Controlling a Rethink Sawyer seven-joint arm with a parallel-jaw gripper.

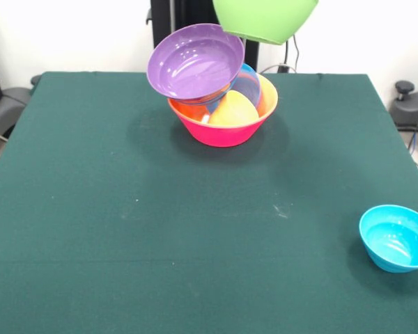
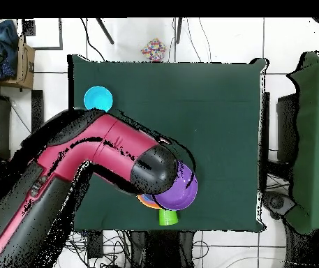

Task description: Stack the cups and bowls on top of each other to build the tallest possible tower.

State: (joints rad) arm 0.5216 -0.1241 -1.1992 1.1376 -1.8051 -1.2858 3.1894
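The tower stands at the table's far middle. Its base is a big pink bowl (image 1: pixel 223 129) with an orange bowl (image 1: pixel 267 94) nested inside. A yellow-orange cup (image 1: pixel 233 110) and a blue bowl (image 1: pixel 247 82) sit in that. A wide purple bowl (image 1: pixel 195 61) leans on top, tilted toward the camera and left. A green bowl (image 1: pixel 265 17) hangs in the air just above and right of the purple one, cut by the top edge. The gripper holding it is above the picture and hidden. From overhead, the red and black arm (image 2: pixel 106 150) covers most of the pile, leaving the purple bowl (image 2: pixel 179 192) and a green piece (image 2: pixel 167 216) showing.
A small blue bowl (image 1: pixel 397 238) stands upright alone near the front right corner of the green cloth-covered table (image 1: pixel 125 229). In the overhead view the small blue bowl (image 2: pixel 98 99) lies at the upper left. Cables and clutter surround the table.
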